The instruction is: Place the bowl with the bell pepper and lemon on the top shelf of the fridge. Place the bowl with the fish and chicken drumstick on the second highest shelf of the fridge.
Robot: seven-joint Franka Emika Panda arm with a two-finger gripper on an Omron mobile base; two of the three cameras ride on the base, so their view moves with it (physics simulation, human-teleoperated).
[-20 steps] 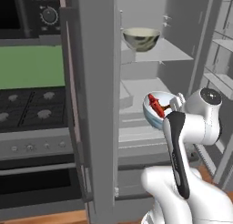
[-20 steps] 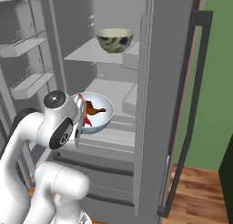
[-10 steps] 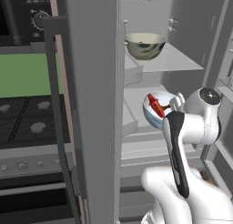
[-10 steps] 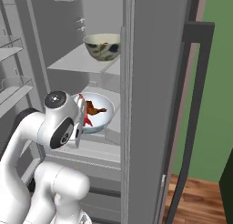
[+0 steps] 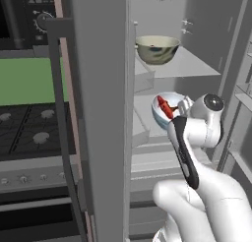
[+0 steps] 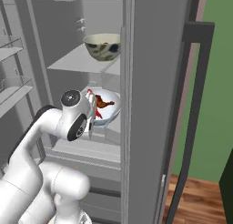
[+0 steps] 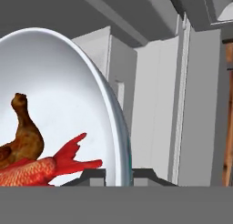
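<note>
My gripper point(image 7: 119, 175) is shut on the rim of a pale blue-white bowl point(image 7: 59, 77), which it holds tipped on edge. Inside lie the red-orange fish point(image 7: 32, 170) and the brown chicken drumstick point(image 7: 25, 132). From the base views the gripper point(image 5: 183, 107) carries this bowl point(image 5: 165, 110) inside the fridge, just over the second highest shelf point(image 5: 143, 104). Above it, the olive-grey bowl point(image 5: 157, 48) stands on the top shelf point(image 5: 194, 64); its wall hides the bell pepper and lemon. The right base view shows the held bowl point(image 6: 108, 105) below the olive bowl point(image 6: 103, 46).
The open left fridge door point(image 5: 98, 113) with its dark handle point(image 5: 59, 88) stands close beside the arm. The right door point(image 6: 154, 104) and its handle point(image 6: 195, 82) flank the other side. A stove point(image 5: 29, 133) lies left. Door bins point(image 6: 13, 86) and a drawer box point(image 5: 140, 133) narrow the compartment.
Both base views have shifted, so the camera moved: the fridge and its doors now look nearer. The gripper still holds the pale bowl in the same place relative to the arm.
</note>
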